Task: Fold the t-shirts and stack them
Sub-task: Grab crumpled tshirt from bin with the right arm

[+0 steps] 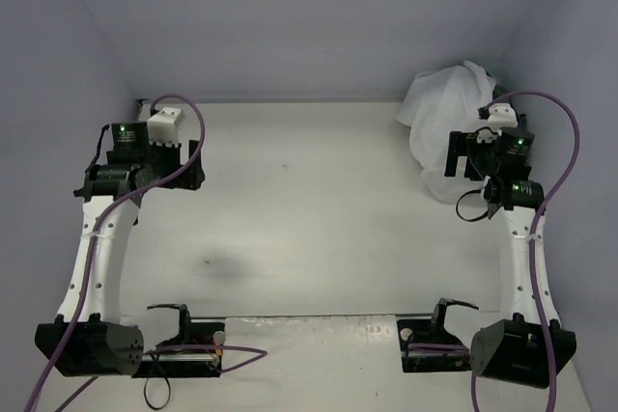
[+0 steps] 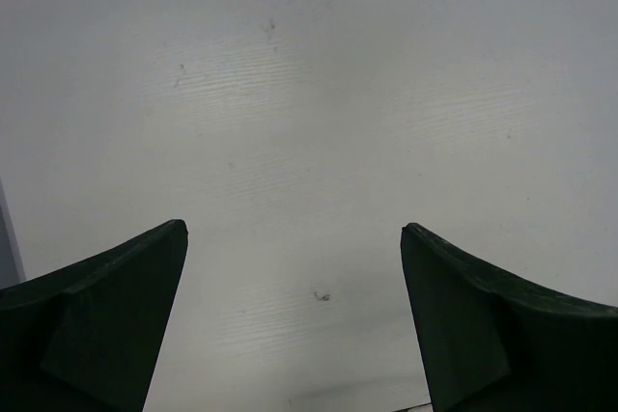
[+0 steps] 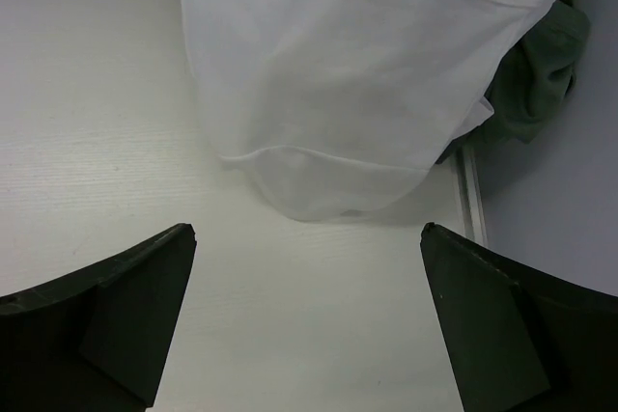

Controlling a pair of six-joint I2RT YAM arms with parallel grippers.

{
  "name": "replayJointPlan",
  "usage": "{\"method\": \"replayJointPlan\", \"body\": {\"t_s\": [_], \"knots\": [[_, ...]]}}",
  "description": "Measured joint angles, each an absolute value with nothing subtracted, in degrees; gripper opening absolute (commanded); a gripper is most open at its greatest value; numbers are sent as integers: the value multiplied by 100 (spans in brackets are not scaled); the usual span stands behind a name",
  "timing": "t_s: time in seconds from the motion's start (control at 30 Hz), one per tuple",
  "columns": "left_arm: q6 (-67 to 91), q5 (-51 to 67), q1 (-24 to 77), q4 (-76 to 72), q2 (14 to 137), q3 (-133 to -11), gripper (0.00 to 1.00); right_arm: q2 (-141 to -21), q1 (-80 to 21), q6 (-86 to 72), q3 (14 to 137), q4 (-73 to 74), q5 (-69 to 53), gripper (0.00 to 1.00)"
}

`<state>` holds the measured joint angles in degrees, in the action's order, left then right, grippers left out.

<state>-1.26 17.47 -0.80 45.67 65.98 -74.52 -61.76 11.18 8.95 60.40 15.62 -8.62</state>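
Observation:
A crumpled white t-shirt (image 1: 444, 118) lies heaped in the far right corner of the table. The right wrist view shows the white t-shirt (image 3: 357, 74) draped with its hem toward me, and a dark olive-grey t-shirt (image 3: 536, 74) peeks out behind it by the wall. My right gripper (image 3: 307, 233) hangs open just short of the white hem, nothing between its fingers. In the top view the right gripper (image 1: 463, 156) sits at the pile's near edge. My left gripper (image 2: 294, 229) is open over bare table at the far left, and appears as the left gripper (image 1: 159, 156) from above.
The white table (image 1: 309, 200) is walled on the left, back and right. A rail (image 3: 470, 195) runs along the right wall beside the pile. Both arm bases and cables sit at the near edge.

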Motion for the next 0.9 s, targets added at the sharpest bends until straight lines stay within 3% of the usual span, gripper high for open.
{"method": "replayJointPlan", "body": {"t_s": [0.33, 0.9], "knots": [[-130, 1682, -167, 4536, 6088, -6952, 86, -6753, 1118, 882, 6412, 1544, -943, 92], [-200, 1774, -167, 4226, 6390, -6761, 86, -8938, 1118, 897, 8667, 1304, -714, 89]]}}
